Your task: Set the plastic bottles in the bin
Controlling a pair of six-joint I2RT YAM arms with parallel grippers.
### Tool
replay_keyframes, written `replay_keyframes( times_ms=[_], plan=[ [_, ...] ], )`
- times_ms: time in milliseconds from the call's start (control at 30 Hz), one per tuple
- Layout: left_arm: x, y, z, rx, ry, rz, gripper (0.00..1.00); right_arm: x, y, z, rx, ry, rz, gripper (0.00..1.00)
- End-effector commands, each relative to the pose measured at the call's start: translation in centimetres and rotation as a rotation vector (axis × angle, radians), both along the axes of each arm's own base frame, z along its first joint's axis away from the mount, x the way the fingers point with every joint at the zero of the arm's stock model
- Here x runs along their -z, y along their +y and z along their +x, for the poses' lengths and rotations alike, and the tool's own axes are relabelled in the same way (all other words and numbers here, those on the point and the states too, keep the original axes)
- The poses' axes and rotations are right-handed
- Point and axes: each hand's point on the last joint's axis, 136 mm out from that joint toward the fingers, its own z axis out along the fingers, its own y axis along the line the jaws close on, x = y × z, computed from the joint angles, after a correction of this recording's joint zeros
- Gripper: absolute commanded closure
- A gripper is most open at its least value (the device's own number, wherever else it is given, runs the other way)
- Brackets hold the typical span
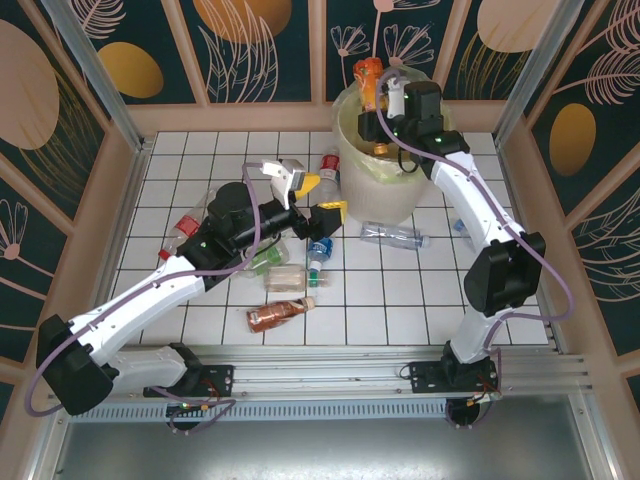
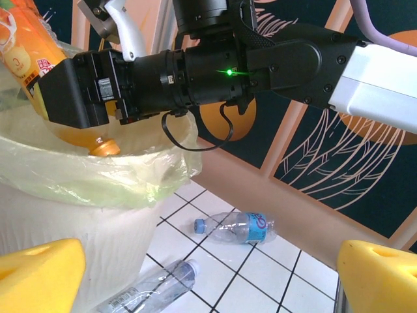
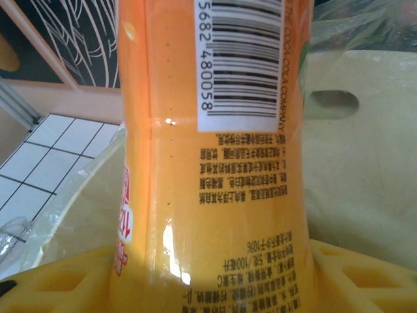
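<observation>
Top view, right tool (image 1: 380,112): clenched on an orange bottle (image 1: 368,78), held over the mouth of the bin (image 1: 400,195).
Top view, left tool (image 1: 320,197): released and empty, hovering just beside the bin's near-left wall.
Top view, loose bottles: several lie on the tabletop (image 1: 400,300), among them a clear bottle (image 1: 392,235) near the bin's foot and a brown bottle (image 1: 278,315) further toward the arms.
Left wrist view: the orange bottle hangs tilted, its lower end inside the rim and the clear liner bag (image 2: 130,179).
Right wrist view: the orange bottle sits between the yellow pads (image 3: 365,274), the bin's handle hole behind it.
Step in hand: the drop, probably.
Next move: the right tool must let go so the bottle falls inside; the left tool should pick a nearby bottle.
</observation>
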Motion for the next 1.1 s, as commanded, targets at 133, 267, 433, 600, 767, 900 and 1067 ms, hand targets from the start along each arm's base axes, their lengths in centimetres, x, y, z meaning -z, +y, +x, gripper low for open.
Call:
replay_keyframes(
  times_ms=[133, 267, 433, 600, 767, 900, 1067],
  plan=[
    [-1.3, -0.3, -0.5, 0.026, -0.031, -0.007, 0.01, -0.2, 0.1, -0.5, -0.044, 0.020, 0.050, 0.32],
    [-1.2, -0.3, -0.5, 0.026, -0.031, -0.005, 0.01, -0.4, 0.3, -0.6, -0.056, 0.022, 0.062, 0.30],
    [-1.2, -0.3, -0.5, 0.027, -0.030, -0.005, 0.01, -0.5, 0.5, -0.9, -0.075, 0.032, 0.070, 0.25],
    [-1.3, -0.3, -0.5, 0.029, -0.032, -0.005, 0.01, -0.8, 0.3, -1.0, -0.075, 0.033, 0.073, 0.22],
    [-1.1, -0.3, -0.5, 0.029, -0.038, 0.005, 0.01, -2.4, -0.2, -1.5, -0.059, -0.011, 0.073, 0.22],
    [-1.0, -0.3, -1.1, 0.057, -0.074, 0.035, 0.01, -3.9, -0.9, -2.5, -0.049, -0.058, 0.050, 0.22],
    [-1.0, -0.5, -2.2, 0.115, -0.125, 0.077, 0.01, -5.1, -1.7, -4.8, -0.049, -0.093, 0.037, 0.22]
  ],
)
